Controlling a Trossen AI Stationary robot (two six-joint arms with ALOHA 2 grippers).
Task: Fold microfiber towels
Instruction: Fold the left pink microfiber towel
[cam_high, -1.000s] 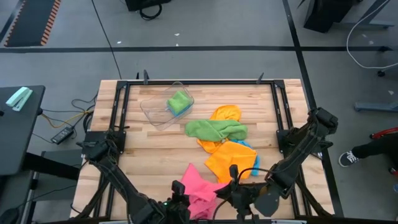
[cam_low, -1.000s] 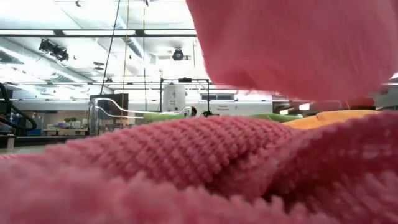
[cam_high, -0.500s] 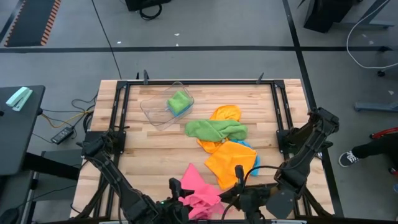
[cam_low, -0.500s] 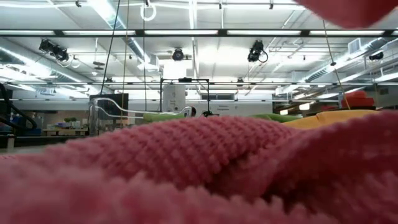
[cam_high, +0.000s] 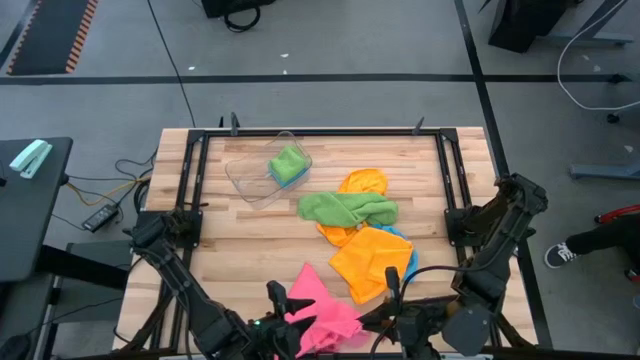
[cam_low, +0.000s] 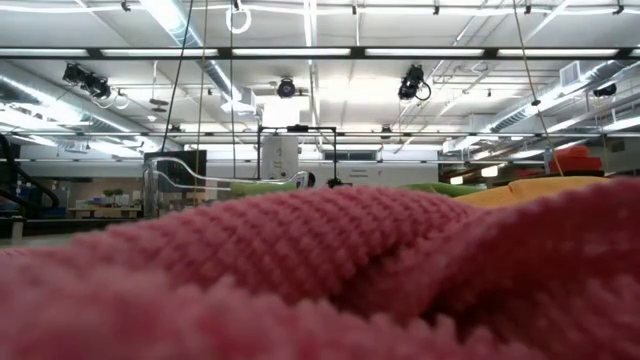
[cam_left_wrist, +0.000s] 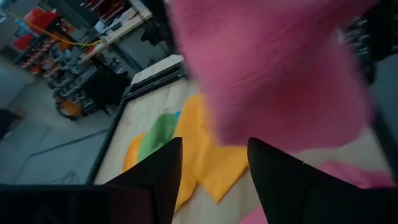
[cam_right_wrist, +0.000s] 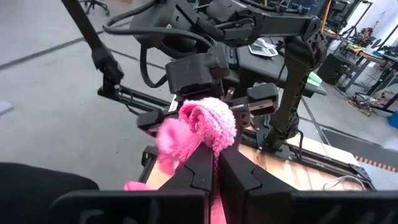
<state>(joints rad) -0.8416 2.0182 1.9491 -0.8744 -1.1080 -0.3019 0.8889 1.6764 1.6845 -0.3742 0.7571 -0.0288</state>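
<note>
- The pink towel (cam_high: 322, 312) lies crumpled at the table's near edge, at about 6 o'clock in the high view, pulled up into points; in the low view (cam_low: 330, 270) its knobbly looped weave fills the whole foreground.
- The right gripper (cam_right_wrist: 214, 163) pinches a bunched fold of a second pink towel between its two dark fingers, jaws closed tight on the cloth, the fold puffing out above the fingertips.
- The left gripper (cam_left_wrist: 214, 163) sits at the near edge just beside the pink towel, its dark wedge-shaped fingers spread with a clear gap; a blurred pink flap hangs in front of it, and whether it touches the fingers I cannot tell.
- The orange towel (cam_high: 370, 262) lies rumpled at 1 o'clock from the pink one, over a sliver of blue towel (cam_high: 408, 255).
- The green towel (cam_high: 347, 208) is twisted into a long roll at the table's centre, across a second orange towel (cam_high: 362, 184).
- A clear plastic tub (cam_high: 250, 175), tipped at an angle towards 11 o'clock, holds a folded green cloth (cam_high: 288, 163).
- The table (cam_high: 245, 240) is pale planked wood with a black metal frame.
</note>
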